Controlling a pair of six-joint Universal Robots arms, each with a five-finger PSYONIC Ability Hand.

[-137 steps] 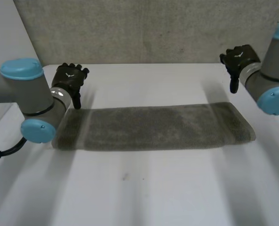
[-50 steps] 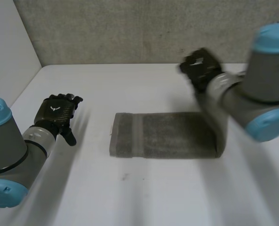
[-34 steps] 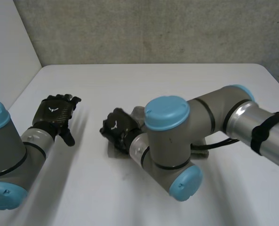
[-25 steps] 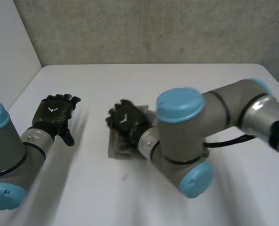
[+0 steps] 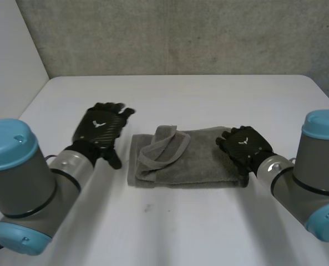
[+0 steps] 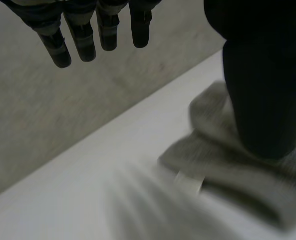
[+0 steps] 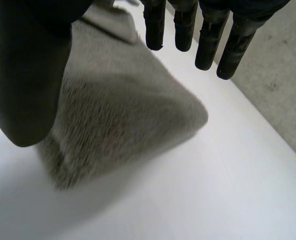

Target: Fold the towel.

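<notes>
Head view: grey towel (image 5: 200,160) in the middle of the white counter (image 5: 170,233), folded down to a short block. Top layer rumpled into a loose loop at the end nearer the left hand (image 5: 100,128). That hand just beside the rumpled end, apart from the cloth, fingers straight, holding nothing. Probably placed there to reach in and flatten the loop. Right hand (image 5: 244,145) at the opposite end, over the towel's edge, fingers relaxed, nothing pinched. Reads as a hand clear of the cloth, not carrying it.

Left wrist view: fingers (image 6: 88,35) straight and spread above bare counter, thumb set well apart from them, nothing between. Bunched towel end past the thumb, layers stacked unevenly.

Right wrist view: fingers (image 7: 207,35) straight, thumb wide of them, open over the folded end lying under the palm. Cannot tell whether touching the cloth or just above it.

Judged from this: fold largely in place, untidy loop left to smooth before calling it neat.
</notes>
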